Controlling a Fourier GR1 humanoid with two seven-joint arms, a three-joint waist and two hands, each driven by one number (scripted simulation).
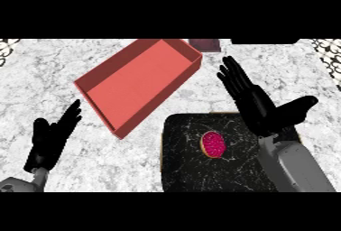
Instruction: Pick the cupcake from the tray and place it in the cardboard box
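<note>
Marbled counter (80, 149), dark speckled tray (186, 171)

1. Beneath your right hand (256, 106), the dark tray (193, 158) loses its far right corner to the palm and forearm.
2. Nearer you than that hand, the tray's near edge is cut off.
3. Beyond its fingertips, a small dark object (205, 44) is cropped, too little showing to identify.
4. Your left hand (50, 137) shows little of its forearm.

White marble counter (80, 63) — small dark maroon object (205, 44) at far edge.
</note>
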